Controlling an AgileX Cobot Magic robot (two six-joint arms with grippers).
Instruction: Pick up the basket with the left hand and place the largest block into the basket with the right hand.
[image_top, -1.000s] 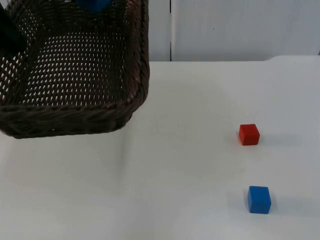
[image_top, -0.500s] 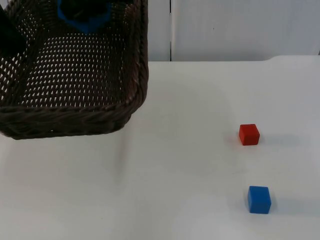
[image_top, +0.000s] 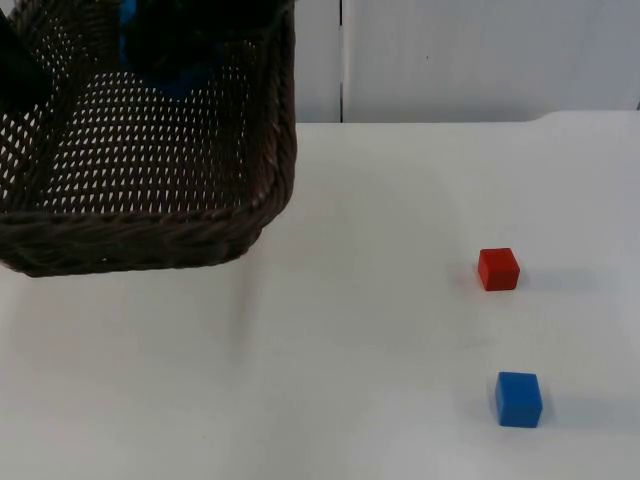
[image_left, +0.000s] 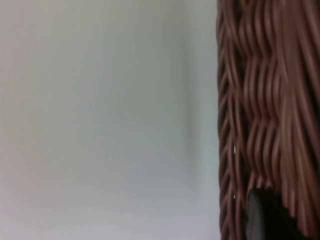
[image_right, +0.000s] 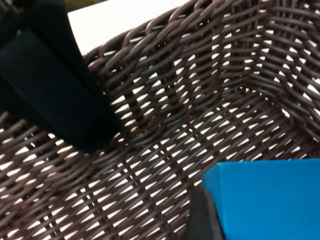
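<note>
From the top, the right gripper (image_top: 185, 45) is sinking deeper inside the raised wicker basket (image_top: 150, 240), darkening over the large blue block (image_top: 185, 82); the left gripper (image_left: 267, 220) is clamping the basket's woven wall, while the right wrist view is showing the block gripped just above the weave, release being near.

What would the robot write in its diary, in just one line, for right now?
left gripper: holding basket up | right gripper: inside basket with big blue block | red block, small blue block: on table
</note>
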